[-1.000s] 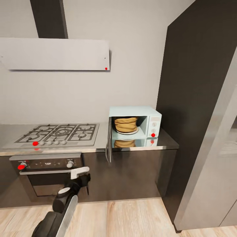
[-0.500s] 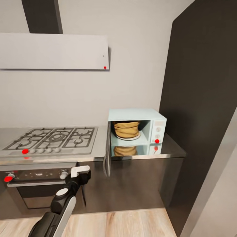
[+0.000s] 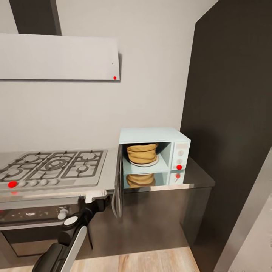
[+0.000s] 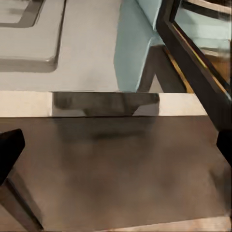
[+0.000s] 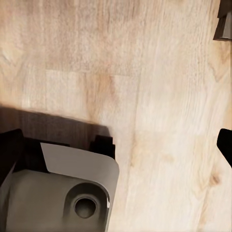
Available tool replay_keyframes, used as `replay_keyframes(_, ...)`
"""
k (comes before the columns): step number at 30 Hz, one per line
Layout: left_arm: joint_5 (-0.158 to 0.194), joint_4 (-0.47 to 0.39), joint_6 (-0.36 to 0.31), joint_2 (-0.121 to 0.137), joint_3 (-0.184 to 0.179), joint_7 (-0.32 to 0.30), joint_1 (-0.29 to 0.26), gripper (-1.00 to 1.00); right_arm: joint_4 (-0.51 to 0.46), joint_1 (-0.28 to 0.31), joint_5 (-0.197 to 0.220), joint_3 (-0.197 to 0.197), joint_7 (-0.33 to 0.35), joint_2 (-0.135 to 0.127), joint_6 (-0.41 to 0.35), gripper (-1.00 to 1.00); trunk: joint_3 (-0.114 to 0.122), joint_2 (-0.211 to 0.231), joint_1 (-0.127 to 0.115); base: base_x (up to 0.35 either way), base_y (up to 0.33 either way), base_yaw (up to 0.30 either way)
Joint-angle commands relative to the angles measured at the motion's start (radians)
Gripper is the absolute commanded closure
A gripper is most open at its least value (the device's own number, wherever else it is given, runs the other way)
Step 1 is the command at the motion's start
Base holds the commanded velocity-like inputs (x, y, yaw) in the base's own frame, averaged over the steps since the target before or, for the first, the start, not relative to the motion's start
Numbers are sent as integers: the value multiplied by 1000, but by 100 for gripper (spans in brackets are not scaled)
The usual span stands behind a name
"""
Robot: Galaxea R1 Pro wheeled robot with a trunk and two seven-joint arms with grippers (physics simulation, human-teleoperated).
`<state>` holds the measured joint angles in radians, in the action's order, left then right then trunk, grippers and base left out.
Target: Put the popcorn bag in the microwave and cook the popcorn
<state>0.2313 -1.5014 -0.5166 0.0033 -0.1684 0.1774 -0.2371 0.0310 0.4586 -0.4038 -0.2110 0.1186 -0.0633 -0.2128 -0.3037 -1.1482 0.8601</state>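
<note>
Bag (image 3: 142,153) sits on plate inside microwave (image 3: 153,155), centre-right of frame, on worktop (image 3: 196,177). Door (image 3: 118,185) swung wide, edge-on.

Left tool (image 3: 99,199) just beside door's lower edge, lower left; fingers spread, empty. Right tool (image 5: 116,140) spread over floor (image 5: 159,72).

We judge risks:
- push glances off thin door edge, door stays ajar
- hard shove shifts microwave
- arm clips worktop lip

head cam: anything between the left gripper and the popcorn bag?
Yes: in the head view the microwave's open door stands between the left gripper and the popcorn bag inside the microwave.
</note>
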Motion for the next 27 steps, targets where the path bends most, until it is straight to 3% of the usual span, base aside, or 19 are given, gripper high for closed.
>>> replay_keyframes(1, 10, -1, 17, 4, -1, -8, -1, -100, 1, 0, -10, -8, 3, -1, -2, -100, 0, -1, 0, 3, 0, -179)
replay_keyframes(5, 13, 2, 126, 9, -2, -25, -1, -100, 1, -5, -10, -8, 3, -1, -1, -100, 4, -1, 0, 1, 0, -180)
replay_keyframes(7, 14, 3, 140, 9, -2, -27, -1, -100, 1, -6, -10, -8, 3, 0, -1, -100, 6, -1, 0, 0, 0, -181)
replay_keyframes(10, 14, 3, 151, 9, -2, -55, -1, -100, 1, -8, -10, -8, 3, -1, 0, -100, 10, -1, 0, 0, 0, -181)
replay_keyframes(14, 11, 6, 167, 9, 1, -185, -1, -100, 1, -17, -10, -8, 3, 0, 14, -100, 14, -1, 0, 0, 0, -181)
replay_keyframes(18, 10, 9, 169, 12, 3, -267, -1, -100, 1, -18, -10, -8, 3, 0, 16, -100, 19, -1, 0, 0, 0, -181)
replay_keyframes(27, 10, 9, 170, 17, 0, -297, -1, -100, 1, -19, -10, -8, 3, 0, 19, -100, 28, -1, 0, 0, 0, -181)
